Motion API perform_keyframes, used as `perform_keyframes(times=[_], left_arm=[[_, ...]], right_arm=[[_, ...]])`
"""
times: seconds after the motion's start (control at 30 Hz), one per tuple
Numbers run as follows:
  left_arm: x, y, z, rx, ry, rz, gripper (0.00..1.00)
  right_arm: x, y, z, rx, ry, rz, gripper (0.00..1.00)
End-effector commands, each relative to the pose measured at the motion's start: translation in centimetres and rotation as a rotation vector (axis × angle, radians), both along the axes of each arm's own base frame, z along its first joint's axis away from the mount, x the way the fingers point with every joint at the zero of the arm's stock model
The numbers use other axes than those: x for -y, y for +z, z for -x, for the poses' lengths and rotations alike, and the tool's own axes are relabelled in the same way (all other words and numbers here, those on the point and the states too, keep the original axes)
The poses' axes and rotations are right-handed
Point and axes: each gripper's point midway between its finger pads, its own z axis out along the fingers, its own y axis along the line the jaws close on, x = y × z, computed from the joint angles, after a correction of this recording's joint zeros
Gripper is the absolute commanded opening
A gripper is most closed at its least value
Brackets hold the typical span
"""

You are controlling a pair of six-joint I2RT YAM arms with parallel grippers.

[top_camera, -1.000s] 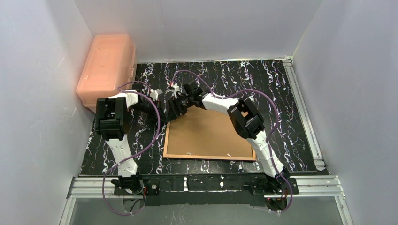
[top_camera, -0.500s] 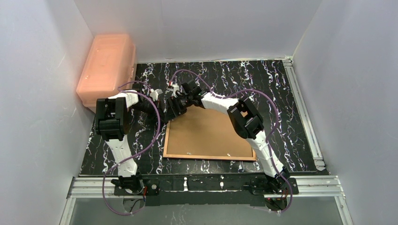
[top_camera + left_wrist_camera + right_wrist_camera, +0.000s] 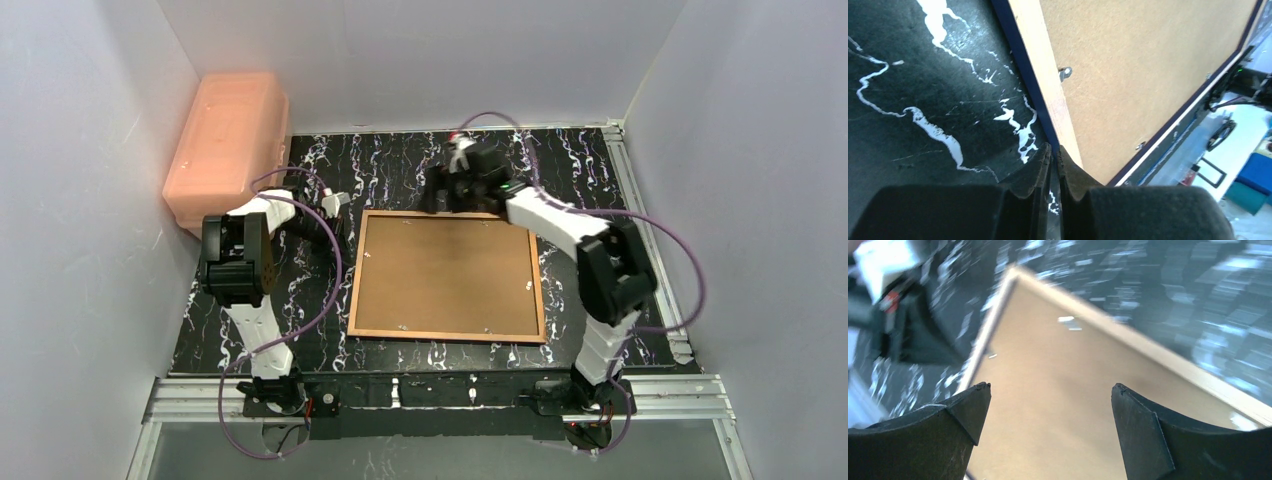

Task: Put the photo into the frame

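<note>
The frame lies face down in the middle of the table, its light wood rear edge and navy border showing. A plain brown backing board fills it, with small metal tabs along the edges. The photo is hidden. My left gripper is shut, its tips low on the table right at the frame's navy left edge, near the far-left corner. My right gripper is open and empty, hovering above the backing board by the frame's far edge.
A salmon-pink plastic box stands at the back left, against the wall. Aluminium rails run along the table's right side and front. White walls close in the left, back and right.
The right arm has swung away from the frame's far-left corner, rightward to the far edge, and its jaws have opened wider. The left arm has barely moved.
</note>
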Motion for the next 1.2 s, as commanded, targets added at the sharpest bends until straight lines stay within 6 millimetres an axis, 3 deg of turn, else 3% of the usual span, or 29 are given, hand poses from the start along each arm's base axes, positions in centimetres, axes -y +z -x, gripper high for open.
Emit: perform_keyframes(times=[0.0,0.1,0.2,0.3,0.4,0.53,0.87,1.03,1.17], left_arm=[[-1.5,0.6,0.8,0.093,-0.108,-0.088,0.08],[-2.5,-0.2,1.5,0.143,-0.176,-0.138,0.08],[-2.9,-0.6,2.1,0.189,-0.250,-0.184,0.09],[-2.3,-0.7,2.8,0.223,-0.332,-0.211,0.09],[-1.2,-0.8,3.6,0.247,-0.397,-0.229,0.09],[-0.4,-1.2,4.8,0.265,-0.451,-0.244,0.08],[0.8,-1.9,6.6,0.261,-0.501,-0.236,0.08],[3.1,-1.6,6.9,0.256,-0.521,-0.199,0.08],[5.0,-2.0,8.3,0.207,-0.577,-0.165,0.08]], right_arm=[[13.7,-1.6,-3.8,0.000,-0.493,0.233,0.99],[20.8,-3.3,-2.8,-0.063,-0.690,0.348,0.99],[26.0,-3.4,-2.1,-0.061,-0.859,0.404,0.99],[29.3,-4.2,-1.7,-0.081,-0.962,0.390,0.99],[30.3,-5.5,-1.8,-0.122,-0.976,0.362,0.99],[28.6,-6.9,-2.6,-0.179,-0.902,0.292,0.99],[22.9,-8.1,-6.1,-0.300,-0.756,0.072,0.99],[20.2,-7.5,-8.9,-0.274,-0.710,0.015,0.99],[16.4,-7.8,-11.3,-0.257,-0.622,0.026,0.99]])
